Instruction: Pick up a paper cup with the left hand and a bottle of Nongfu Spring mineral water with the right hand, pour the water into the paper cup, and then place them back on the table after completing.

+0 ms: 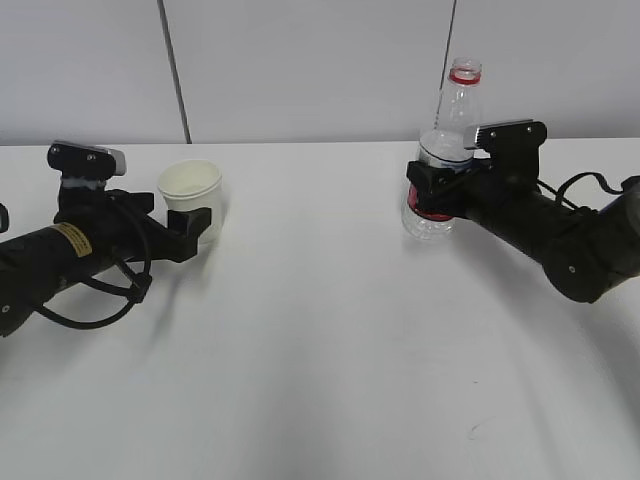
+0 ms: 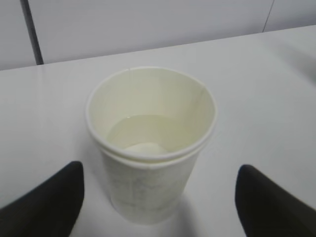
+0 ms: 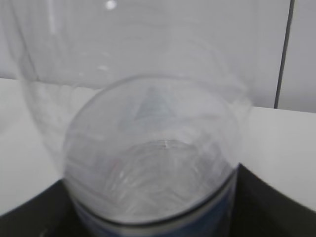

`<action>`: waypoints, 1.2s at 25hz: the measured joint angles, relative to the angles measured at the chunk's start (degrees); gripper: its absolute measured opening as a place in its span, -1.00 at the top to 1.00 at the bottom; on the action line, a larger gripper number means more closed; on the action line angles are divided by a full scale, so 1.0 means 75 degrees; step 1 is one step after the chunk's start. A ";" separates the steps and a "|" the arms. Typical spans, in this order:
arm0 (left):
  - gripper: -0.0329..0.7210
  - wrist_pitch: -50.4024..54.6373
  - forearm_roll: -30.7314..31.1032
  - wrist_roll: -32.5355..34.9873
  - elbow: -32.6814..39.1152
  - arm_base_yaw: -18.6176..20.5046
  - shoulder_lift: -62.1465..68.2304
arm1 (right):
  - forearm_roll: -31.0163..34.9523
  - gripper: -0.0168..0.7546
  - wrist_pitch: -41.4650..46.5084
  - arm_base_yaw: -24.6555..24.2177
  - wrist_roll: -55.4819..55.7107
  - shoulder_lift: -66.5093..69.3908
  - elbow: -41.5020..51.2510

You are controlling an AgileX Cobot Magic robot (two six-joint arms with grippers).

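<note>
The paper cup (image 1: 192,196) is standing upright on the white table (image 1: 320,380), its mouth pointing straight up, with water (image 2: 148,134) already lying in its bottom. The left hand (image 1: 198,226) is sitting around it with the jaws released: in the left wrist view both black fingers (image 2: 47,207) are standing clear of the cup wall, with bare table showing on either side. So the cup is lying straight ahead of that gripper, between its fingers, and pulling back along the arm's own line looks like the way out without tipping it. The bottle (image 1: 445,150) is standing upright too, long axis vertical, its open neck with the red ring pointing up, its base seeming to rest on the table at the right. The right hand (image 1: 432,190) is bracketing it low on the body near the red label; the bottle is filling the right wrist view, and whether the jaws are pressing it or have just let go cannot be told. The pouring appears done, with the right release the step in hand.
</note>
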 joint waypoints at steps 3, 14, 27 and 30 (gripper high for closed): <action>-0.61 0.0000 0.0000 0.0000 0.0000 0.0000 0.0000 | -0.0079 -0.48 0.0047 0.0000 -0.0016 0.0000 0.0000; -0.60 0.0000 0.0000 0.0000 0.0000 0.0000 0.0000 | -0.0418 -0.69 0.0740 0.0000 -0.0032 -0.0334 0.0117; -0.60 0.0000 0.0002 0.0000 0.0000 0.0000 -0.0008 | -0.0434 -0.69 0.1658 0.0000 -0.0045 -0.1107 0.0591; -0.60 0.0008 0.0002 0.0000 0.0000 0.0000 -0.0041 | -0.0434 -0.68 0.1711 0.0000 -0.0119 -0.1287 0.0704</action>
